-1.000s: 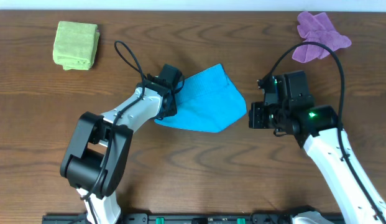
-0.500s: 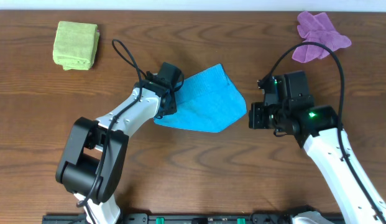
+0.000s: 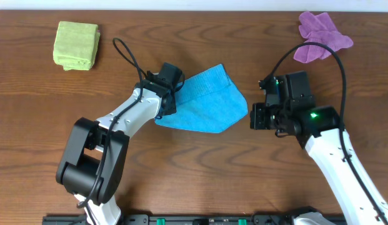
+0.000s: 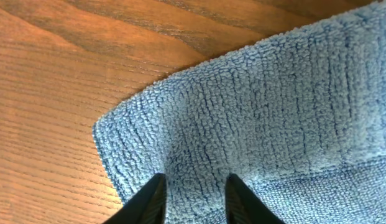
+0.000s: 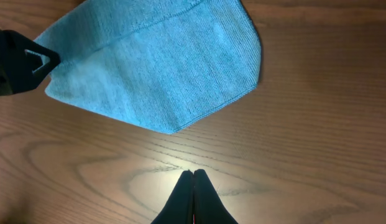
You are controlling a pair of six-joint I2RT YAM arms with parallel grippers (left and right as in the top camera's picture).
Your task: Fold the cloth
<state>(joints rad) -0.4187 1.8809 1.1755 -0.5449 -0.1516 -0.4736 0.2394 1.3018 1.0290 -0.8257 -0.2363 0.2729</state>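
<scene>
The sky-blue cloth (image 3: 206,100) lies folded over on the wooden table, with a rounded corner at its right. In the left wrist view the cloth (image 4: 273,106) fills most of the frame, its left corner on bare wood. My left gripper (image 3: 172,94) is at the cloth's left edge. Its fingers (image 4: 152,199) stand apart over the terry, pointing down at it, and the gripper (image 4: 193,186) is open. My right gripper (image 3: 256,117) hovers over bare wood just right of the cloth. In the right wrist view the right gripper (image 5: 193,173) is shut on nothing, with the cloth (image 5: 161,68) ahead of it.
A folded lime-green cloth (image 3: 75,45) sits at the back left. A crumpled purple cloth (image 3: 320,34) lies at the back right. The left arm's black end (image 5: 12,62) shows at the left edge of the right wrist view.
The left gripper's fingers have drawn closer together at the cloth's left edge, and the left arm's base link has shifted slightly. The cloth and the right arm have not moved.
</scene>
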